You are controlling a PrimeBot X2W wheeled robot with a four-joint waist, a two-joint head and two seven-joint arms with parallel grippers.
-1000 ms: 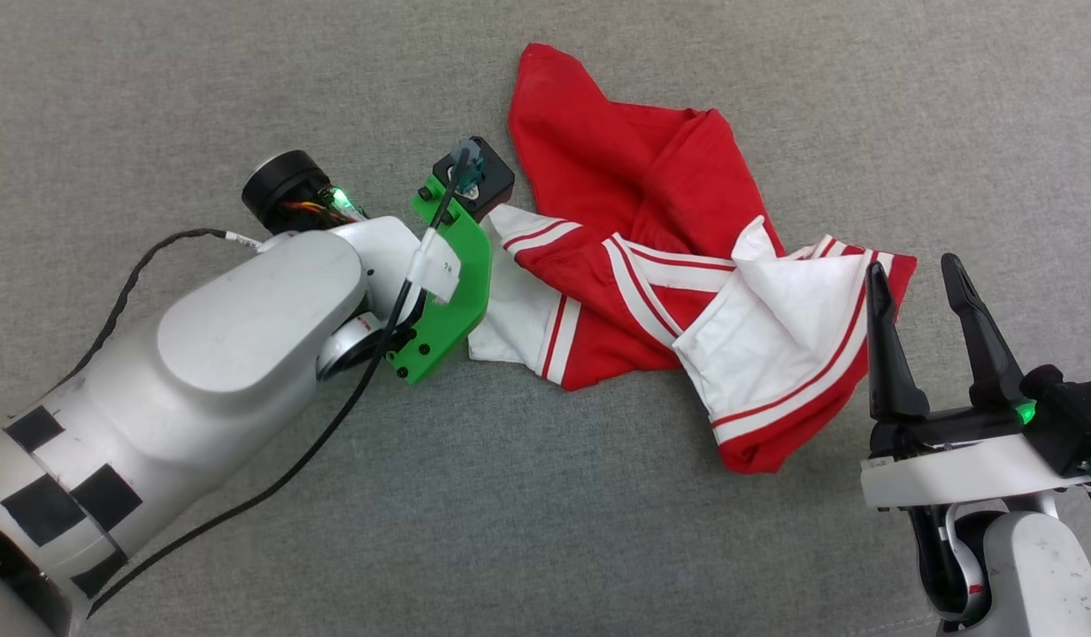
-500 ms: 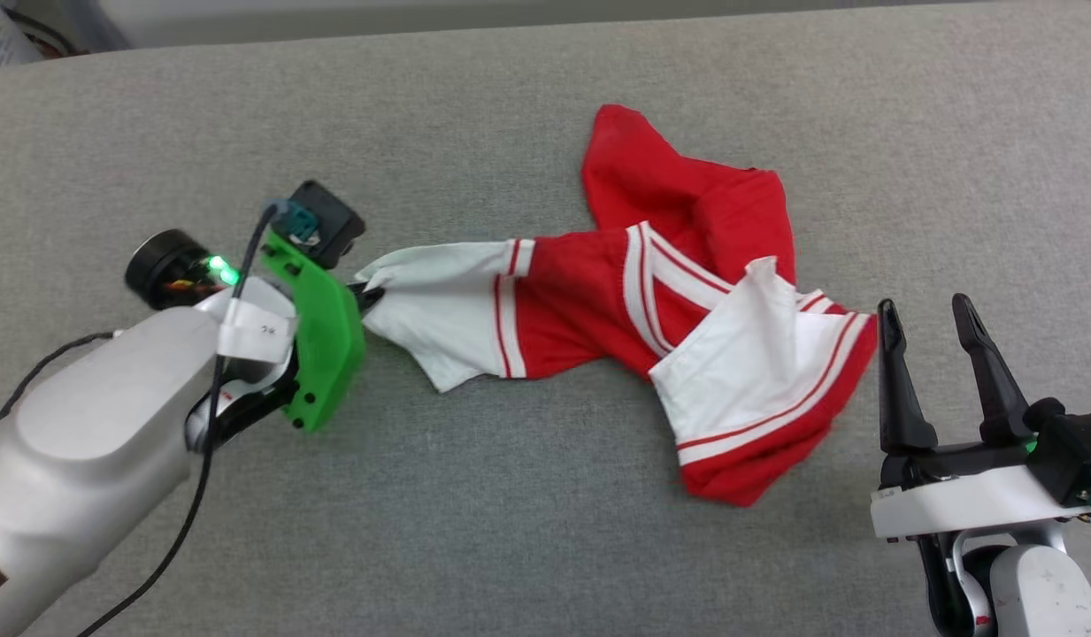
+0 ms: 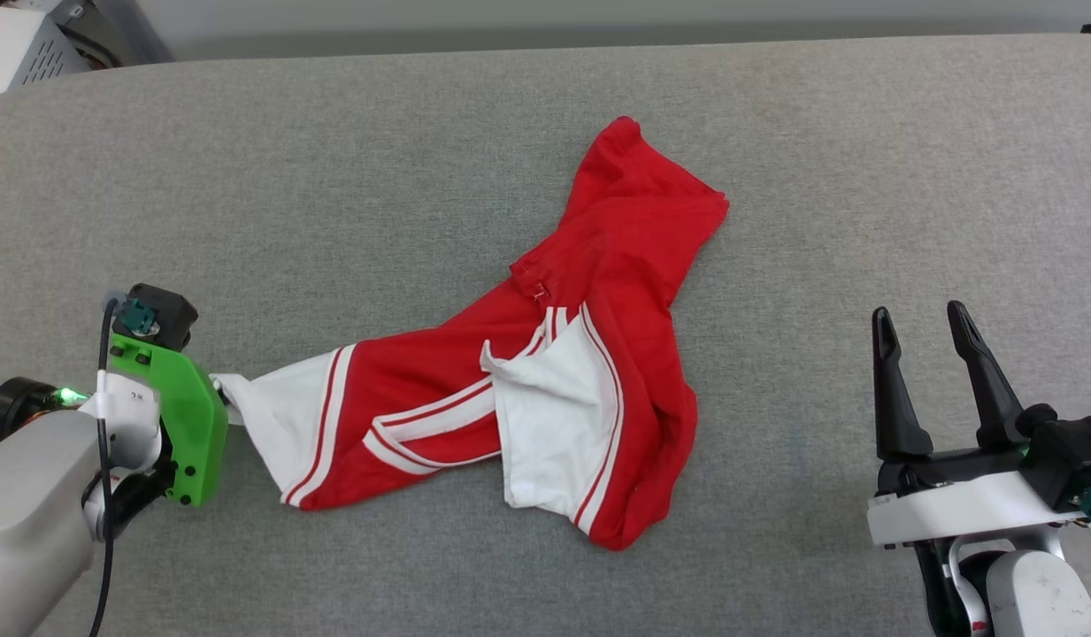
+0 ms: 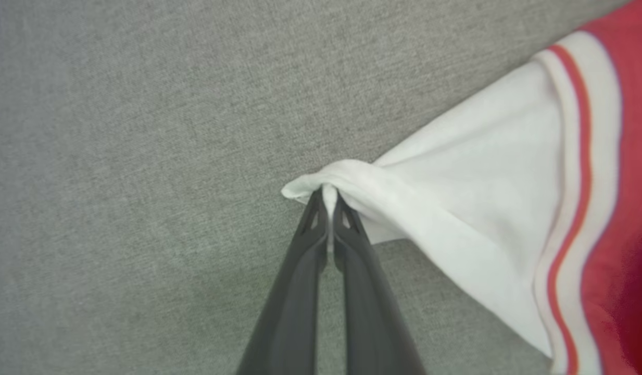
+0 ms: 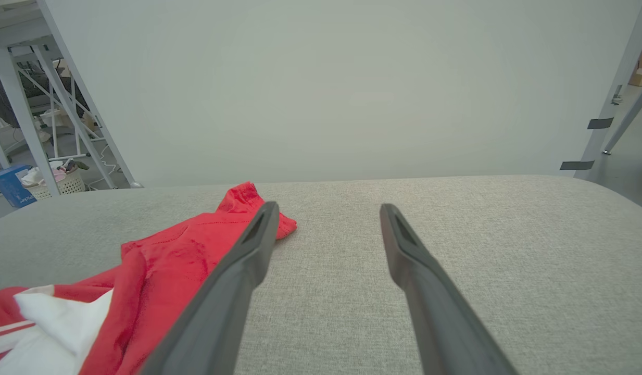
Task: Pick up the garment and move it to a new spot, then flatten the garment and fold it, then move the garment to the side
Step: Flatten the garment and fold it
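Left wrist view: my left gripper (image 4: 328, 200) pinches the tip of the garment's (image 3: 527, 389) white sleeve (image 4: 482, 172). The garment lies crumpled mid-tabletop (image 3: 421, 177), stretched toward the left edge. My right gripper (image 3: 921, 323) hangs spread, empty, near the right edge. So thin a bite could slip under drag.

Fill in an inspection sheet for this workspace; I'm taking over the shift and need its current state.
surface: grey fabric tabletop, flat, no stains seen.
job's things: garment lies crumpled, drawn out toward the left, not flattened or folded.
clutter: nothing seen.
grippers: left gripper shut on the tip of the garment's white sleeve; right gripper open, apart from the garment, holding nothing.
cables: black cable runs along the left forearm.
surroundings: pale wall behind the table; metal frames, a basket and a blue box beyond it.
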